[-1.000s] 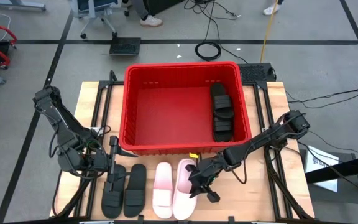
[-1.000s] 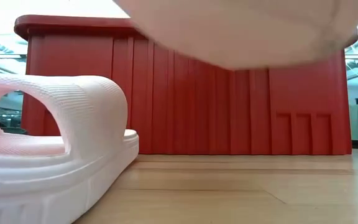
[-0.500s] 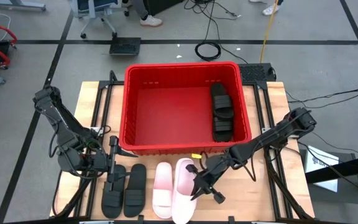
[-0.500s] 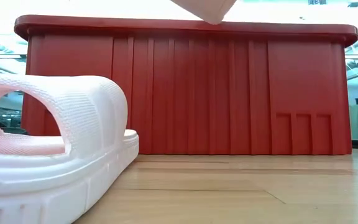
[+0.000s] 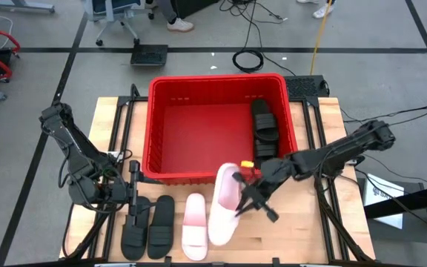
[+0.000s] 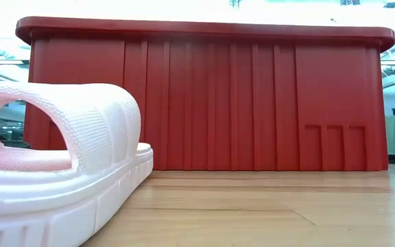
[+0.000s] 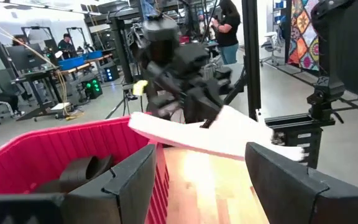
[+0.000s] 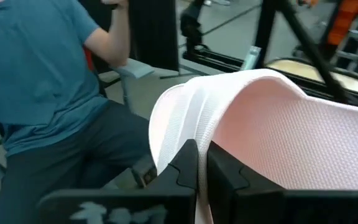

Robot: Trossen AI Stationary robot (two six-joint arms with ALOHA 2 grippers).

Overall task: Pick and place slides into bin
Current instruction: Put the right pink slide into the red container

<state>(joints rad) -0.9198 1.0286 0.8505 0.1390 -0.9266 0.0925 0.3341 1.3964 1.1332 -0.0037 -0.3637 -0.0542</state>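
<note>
Right pincer (image 5: 247,194) grips pale slide (image 5: 224,208) (by its strap) beside bin (image 5: 154,119).

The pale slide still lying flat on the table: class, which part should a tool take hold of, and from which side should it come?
Grip the wide arched strap of the pale slide, coming down from above. The strap stands clear of the sole with an open tunnel beneath, as the low view shows, so one finger can pass under it.
</note>
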